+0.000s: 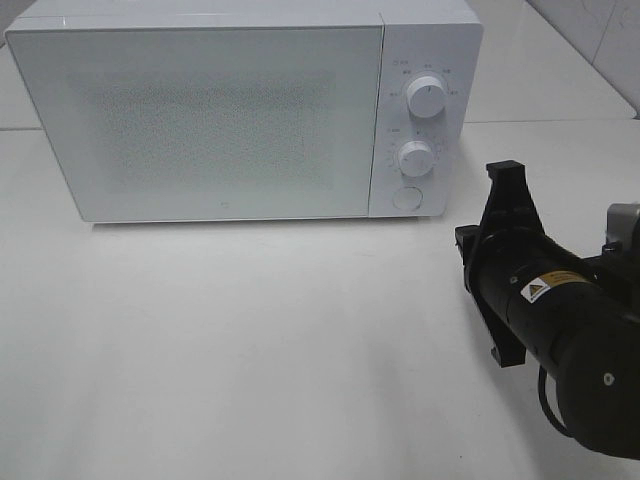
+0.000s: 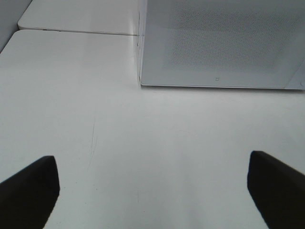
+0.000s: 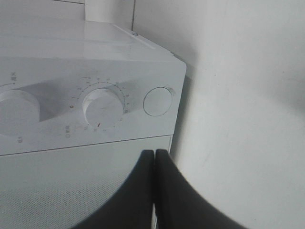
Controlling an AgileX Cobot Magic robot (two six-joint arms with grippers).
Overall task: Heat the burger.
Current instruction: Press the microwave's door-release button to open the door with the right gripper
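My right gripper (image 3: 154, 155) is pinched fully shut, its two black fingers (image 3: 138, 191) pressed flat against each other with nothing between them. It hangs just beside the front right corner of the boxy white microwave oven (image 1: 220, 110), near the control panel but apart from it. From my right wrist, the closed tips lie in front of the seam between the panel and the speckled grey-white door (image 1: 200, 120). The panel carries a white upper dial (image 1: 427, 97), a white lower dial (image 1: 415, 157) and a flat round white button (image 1: 407, 197) beneath them.

My left gripper (image 2: 152, 191) stands spread wide and empty, its dark fingers (image 2: 28, 191) at the two sides of the left wrist view. It is over the bare white table (image 1: 250, 340), facing the door's left end and well apart from it.

The microwave door is shut. The burger shows in none of my views, so I cannot tell where it lies relative to either gripper; the patterned door glass lets me see nothing inside.
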